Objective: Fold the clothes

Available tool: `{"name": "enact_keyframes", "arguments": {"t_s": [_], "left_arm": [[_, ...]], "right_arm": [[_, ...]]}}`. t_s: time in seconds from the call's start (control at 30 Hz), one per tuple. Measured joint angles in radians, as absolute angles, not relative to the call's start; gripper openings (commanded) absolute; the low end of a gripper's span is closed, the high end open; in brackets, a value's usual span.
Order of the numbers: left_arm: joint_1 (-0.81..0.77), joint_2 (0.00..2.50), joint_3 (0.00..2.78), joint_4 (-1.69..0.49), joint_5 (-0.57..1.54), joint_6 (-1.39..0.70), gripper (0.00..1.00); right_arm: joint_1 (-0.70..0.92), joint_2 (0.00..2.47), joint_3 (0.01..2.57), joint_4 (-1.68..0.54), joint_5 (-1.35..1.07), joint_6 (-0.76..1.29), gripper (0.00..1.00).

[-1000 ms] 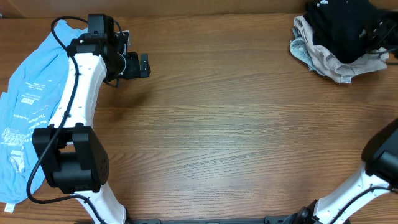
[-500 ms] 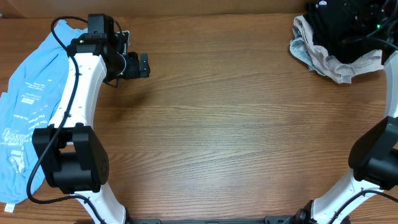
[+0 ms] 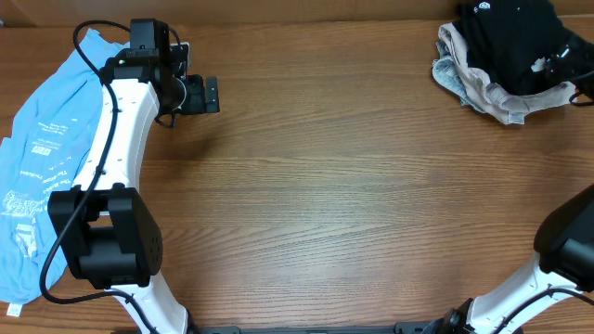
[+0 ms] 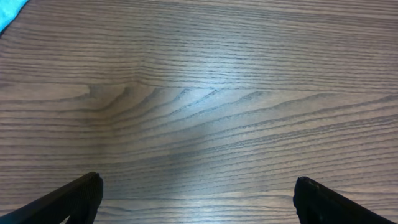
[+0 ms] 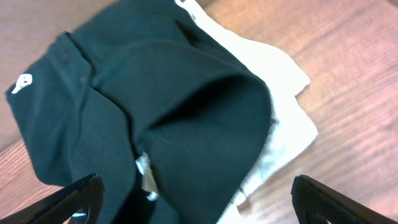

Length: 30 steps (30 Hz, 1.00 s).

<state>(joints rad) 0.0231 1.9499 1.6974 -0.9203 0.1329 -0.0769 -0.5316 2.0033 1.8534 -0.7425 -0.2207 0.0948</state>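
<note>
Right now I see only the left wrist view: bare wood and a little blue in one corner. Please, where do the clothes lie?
Observer: The black garment is bunched at the far right corner of the table, lying on a pale beige cloth.
Operator: And the blue in my corner, what is it?
Observer: It is a light blue garment with white print, spread along the table's left edge.
Operator: Does the right gripper hold the black one?
Observer: It seems not. The right gripper is over the black garment with its jaws wide apart.
</note>
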Motion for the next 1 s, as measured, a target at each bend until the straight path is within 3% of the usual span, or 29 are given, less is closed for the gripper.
{"name": "enact_keyframes", "arguments": {"t_s": [0.7, 1.0], "left_arm": [[0.021, 1.95, 1.697, -0.977, -0.017, -0.077, 1.0], [0.021, 1.95, 1.697, -0.971, -0.02, -0.077, 1.0]], "right_arm": [[-0.548, 1.855, 1.853, -0.818, -0.342, 0.125, 1.0], [-0.548, 1.855, 1.853, -0.979, -0.464, 0.068, 1.0]]}}
